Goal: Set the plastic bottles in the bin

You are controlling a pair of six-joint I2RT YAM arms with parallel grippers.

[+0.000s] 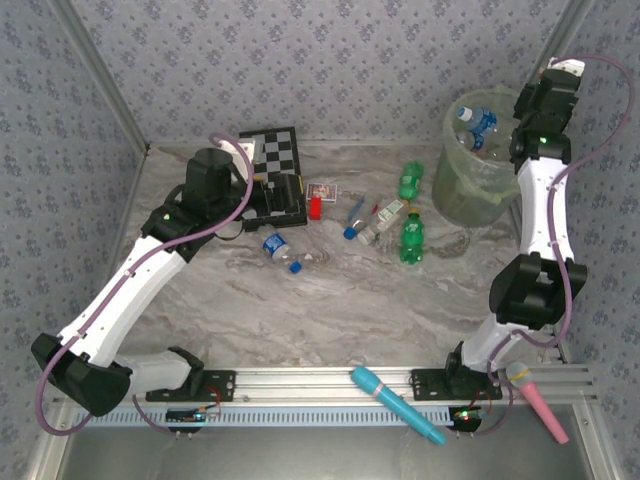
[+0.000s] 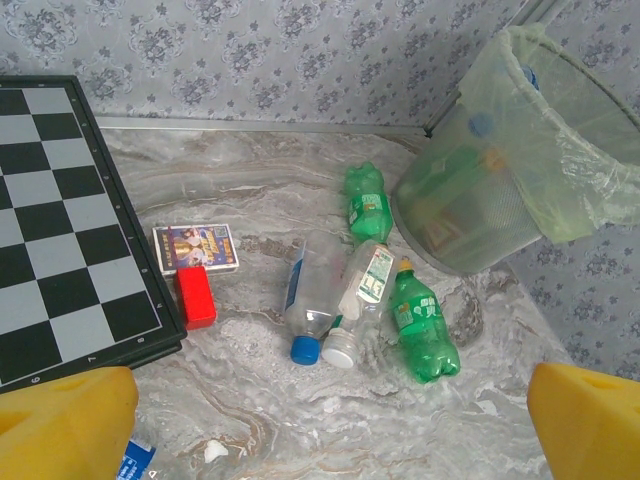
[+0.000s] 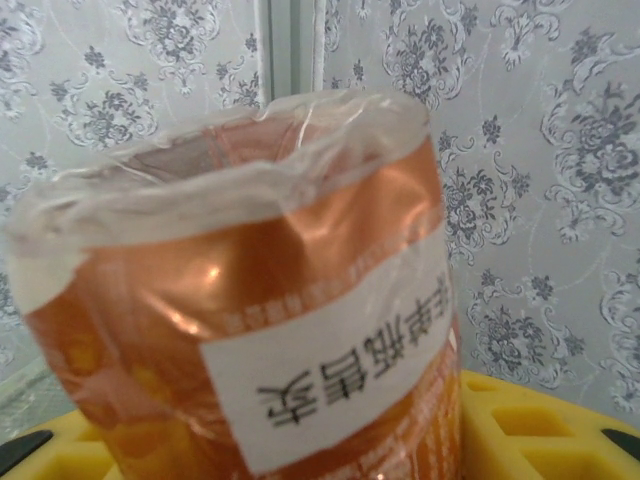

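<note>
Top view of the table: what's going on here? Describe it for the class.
The right arm holds a brownish-orange plastic bottle in its jaws, up by the tall round bin lined with a pale green bag, which already holds a clear blue-labelled bottle. The left arm hovers with open jaws near the black-and-white chessboard. Two green bottles and three clear ones lie on the marble table.

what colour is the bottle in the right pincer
The bottle is brownish-orange with a white printed label, clearest in the right wrist view.
</note>
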